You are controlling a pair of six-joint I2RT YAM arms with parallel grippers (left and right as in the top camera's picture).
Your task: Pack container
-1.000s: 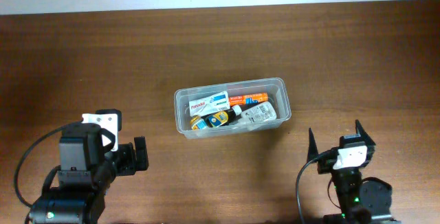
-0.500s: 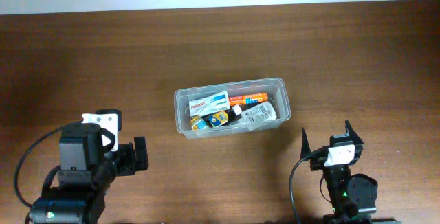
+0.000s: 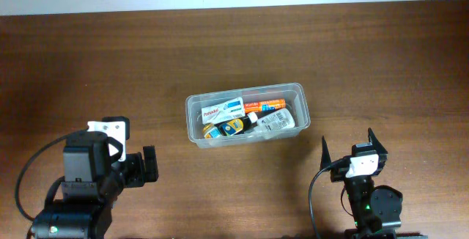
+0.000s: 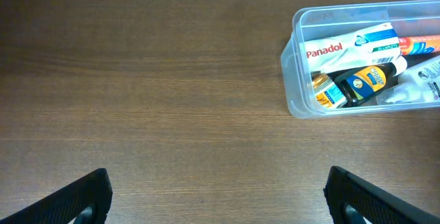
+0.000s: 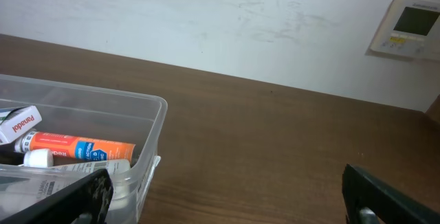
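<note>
Lowered slightly, right gripper gapes empty, as does left gripper. Container, lengthwise left-right, lies far-left of the right jaws.

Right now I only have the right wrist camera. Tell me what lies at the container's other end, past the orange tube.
Observer: A dark bottle with a blue-and-yellow label lies there, beside the Panadol box, near the container's end wall.
Operator: Report the left gripper.
Observer: The left gripper is open and holds nothing.
Operator: Give its position.
Observer: It hangs over the table, apart from the container.
</note>
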